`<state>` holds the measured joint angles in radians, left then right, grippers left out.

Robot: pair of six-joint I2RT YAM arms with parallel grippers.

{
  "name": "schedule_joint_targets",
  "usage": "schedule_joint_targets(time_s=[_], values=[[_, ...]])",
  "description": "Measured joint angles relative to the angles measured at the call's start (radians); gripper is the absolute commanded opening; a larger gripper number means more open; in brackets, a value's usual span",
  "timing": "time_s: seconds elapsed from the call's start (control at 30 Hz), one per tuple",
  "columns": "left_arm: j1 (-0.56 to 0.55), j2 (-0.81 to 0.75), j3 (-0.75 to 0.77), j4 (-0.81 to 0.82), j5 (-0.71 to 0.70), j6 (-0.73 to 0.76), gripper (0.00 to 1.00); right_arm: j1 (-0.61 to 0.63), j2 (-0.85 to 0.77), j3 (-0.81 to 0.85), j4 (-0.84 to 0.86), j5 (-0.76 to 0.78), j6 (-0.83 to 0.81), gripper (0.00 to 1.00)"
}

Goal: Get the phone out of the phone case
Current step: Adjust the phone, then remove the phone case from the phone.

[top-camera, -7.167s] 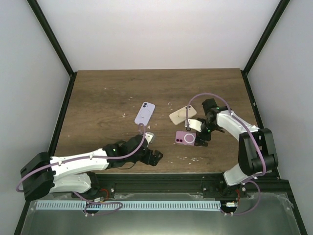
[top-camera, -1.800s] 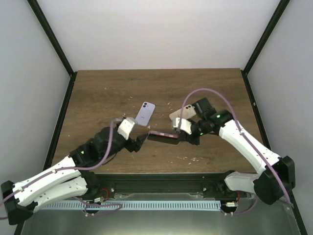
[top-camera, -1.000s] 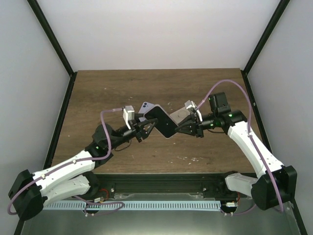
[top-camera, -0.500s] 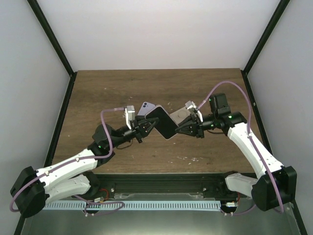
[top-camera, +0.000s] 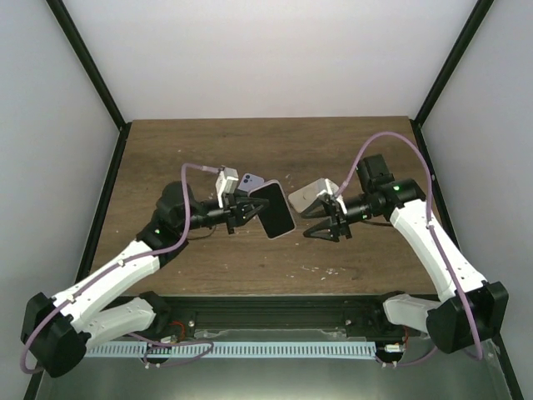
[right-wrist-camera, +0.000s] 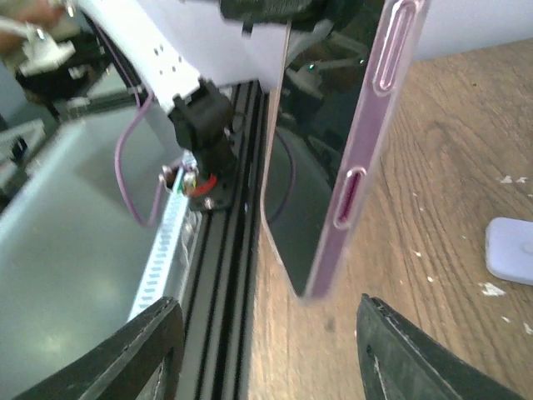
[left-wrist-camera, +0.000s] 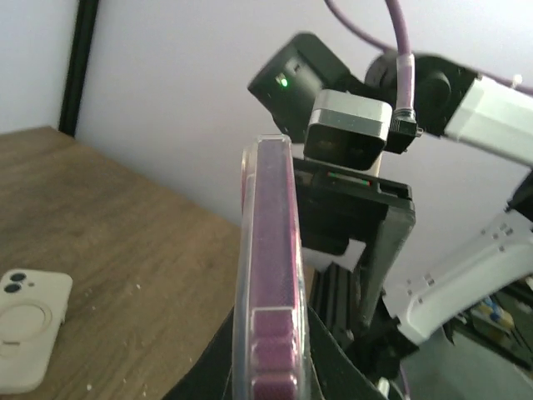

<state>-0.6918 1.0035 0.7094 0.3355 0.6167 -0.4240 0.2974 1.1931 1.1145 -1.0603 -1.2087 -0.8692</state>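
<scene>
The whole bench (top-camera: 166,150) is taken in from above and behind the arm bases (top-camera: 400,310) by the top camera, aimed down toward the back wall (top-camera: 266,58). The left wrist view is set very close along the edge of the phone (left-wrist-camera: 271,275), facing the right arm (left-wrist-camera: 491,92). From the right wrist the same phone is viewed closely from the opposite side, toward the near rail (right-wrist-camera: 225,275). The phone is shared by all three views.

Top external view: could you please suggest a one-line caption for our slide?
Left gripper holds the dark phone in its clear pink case above the wooden table; right gripper open beside it.
</scene>
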Motion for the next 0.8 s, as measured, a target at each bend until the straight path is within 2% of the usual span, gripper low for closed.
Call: schedule_joint_targets(time_s=[0.13, 0.3, 0.47, 0.67, 0.8], values=[[0.038, 0.02, 0.078, -0.17, 0.146, 0.075, 0.0, 0.031, -0.001, 0.018, -0.083, 0.118, -0.121, 0.56], [0.045, 0.077, 0.105, -0.252, 0.308, 0.121, 0.0, 0.14, -0.006, 0.018, -0.088, 0.258, -0.147, 0.49], [0.062, 0.106, 0.084, -0.239, 0.396, 0.113, 0.0, 0.251, -0.01, 0.011, -0.054, 0.34, -0.124, 0.47], [0.106, 0.103, 0.04, -0.16, 0.428, 0.071, 0.0, 0.356, -0.01, -0.033, -0.011, 0.384, -0.065, 0.46], [0.109, 0.102, 0.032, -0.134, 0.45, 0.048, 0.0, 0.387, -0.01, -0.041, 0.018, 0.398, -0.028, 0.39]])
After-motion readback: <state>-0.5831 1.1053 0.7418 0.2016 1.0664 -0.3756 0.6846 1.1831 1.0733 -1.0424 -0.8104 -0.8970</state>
